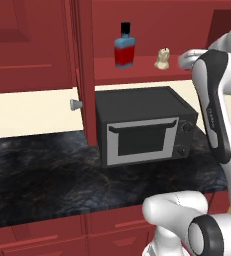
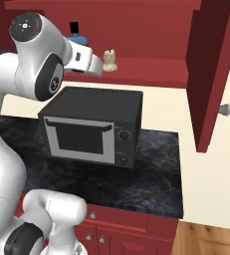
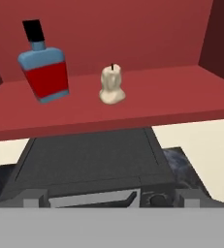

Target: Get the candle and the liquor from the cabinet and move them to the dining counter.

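Observation:
The cabinet (image 1: pixel 137 75) stands open, its red shelf above the microwave. On the shelf the liquor (image 1: pixel 124 46) (image 2: pixel 76 34) (image 3: pixel 44 65) stands upright: blue body, red label, black cap. To its right in the left base view sits the small cream candle (image 1: pixel 162 59) (image 2: pixel 110 60) (image 3: pixel 112 86). My gripper (image 3: pixel 111 201) (image 2: pixel 101 63) is open, the fingertips (image 3: pixel 31 201) wide apart with nothing between them. It hovers in front of the shelf at about shelf height, short of the candle and facing it. The dining counter is out of view.
A black microwave (image 1: pixel 142 127) (image 2: pixel 94 124) sits on the black marbled counter (image 1: pixel 42 175) directly under the shelf. The open cabinet doors (image 1: pixel 84 70) (image 2: pixel 213 69) jut out on both sides, each with a silver knob (image 1: pixel 76 104). Red drawers (image 2: pixel 131 229) lie below.

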